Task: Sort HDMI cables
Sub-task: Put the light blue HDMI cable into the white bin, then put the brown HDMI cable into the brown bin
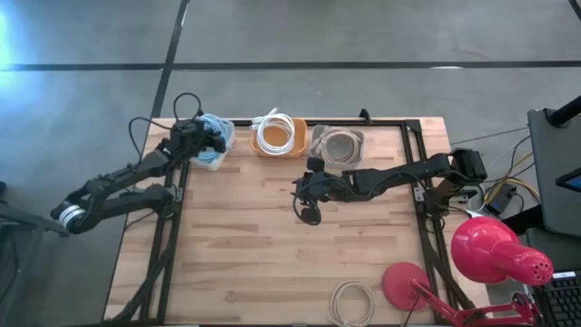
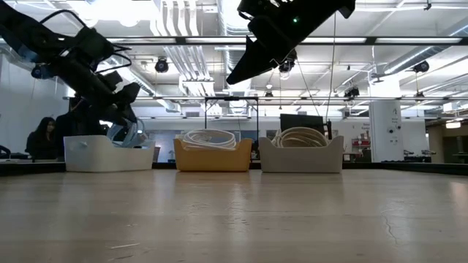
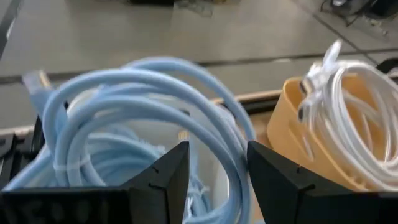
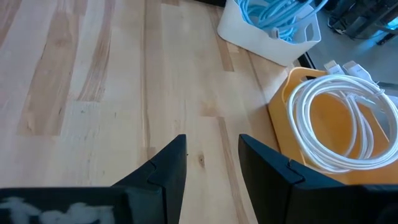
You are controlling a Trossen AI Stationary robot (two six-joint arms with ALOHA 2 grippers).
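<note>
Three bins stand in a row at the table's far edge. The white bin holds light blue HDMI cables, the orange bin holds white coils, and the grey bin holds beige coils. One more pale beige coil lies flat on the table at the near edge. My left gripper is open and hovers over the white bin among the blue loops. My right gripper is open and empty, raised above the table's middle. My left gripper comes at the white bin from the table's left, slanting down. A loop of light blue cable runs through the gap between its open fingers. Whether a finger touches the loop, I cannot tell.
A red desk lamp with its round base stands at the table's near right corner, beside the loose coil. A black frame rail runs along the far edge behind the bins. Bare wood lies between the bins and the near edge.
</note>
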